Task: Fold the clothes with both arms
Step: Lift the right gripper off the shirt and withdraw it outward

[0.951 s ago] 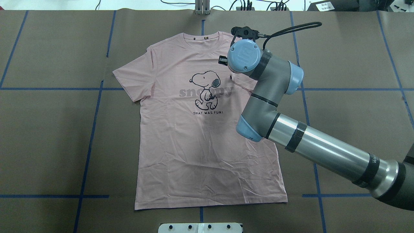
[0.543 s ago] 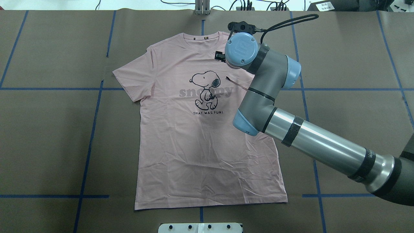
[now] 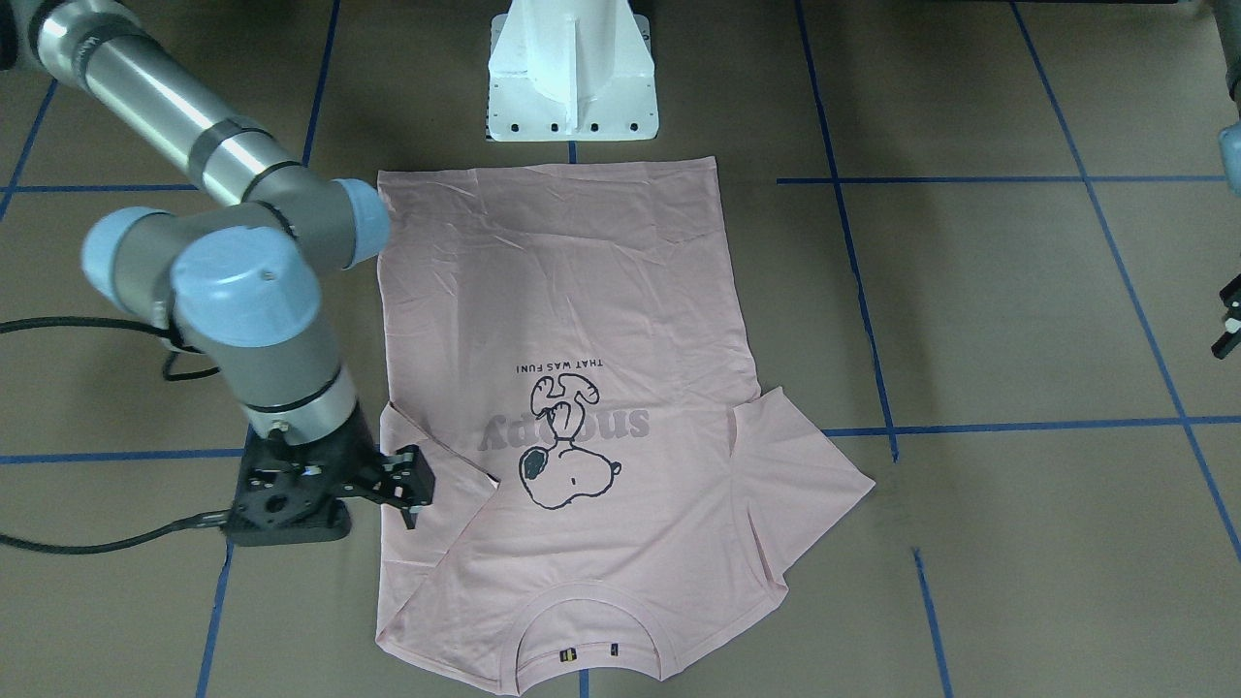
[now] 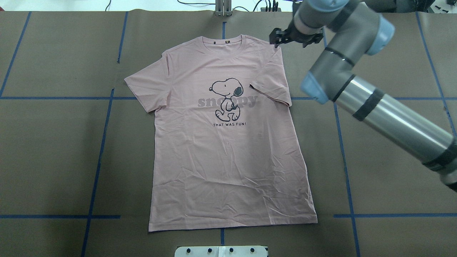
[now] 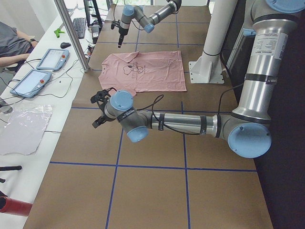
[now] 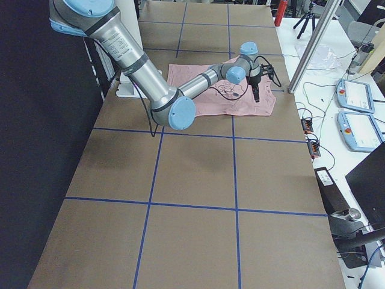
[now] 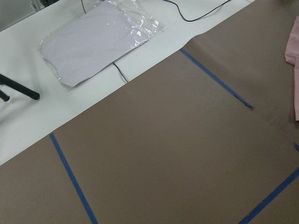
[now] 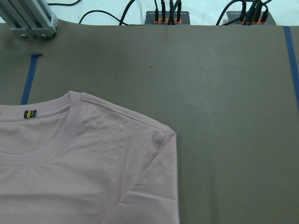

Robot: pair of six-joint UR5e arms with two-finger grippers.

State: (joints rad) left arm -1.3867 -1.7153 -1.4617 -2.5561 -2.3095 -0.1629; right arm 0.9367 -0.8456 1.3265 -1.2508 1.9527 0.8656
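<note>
Across the counter from the robot, the front-facing view has the pale pink T-shirt lying flat, print up. Its long axis runs from the hem by the white pedestal out to the collar. The right tool hangs at the shoulder on the robot's right, just beside the turned-in sleeve that lies over the chest. Its fingers are apart, and no cloth is lifted. The other sleeve lies spread flat beyond the print.

Overhead, the right tool sits off the collar-end corner on the robot's right, so the whole garment lies leftwards and back towards the robot from it.

Seen from the robot's left end, the left tool hovers over bare paper, well apart from the shirt; its fingers are apart.

The left wrist view catches only a pink edge at its right border, while the right wrist view looks down on the shoulder and collar.

I'd judge the right arm much the nearer, and the spread sleeve the left arm's to fetch
</note>
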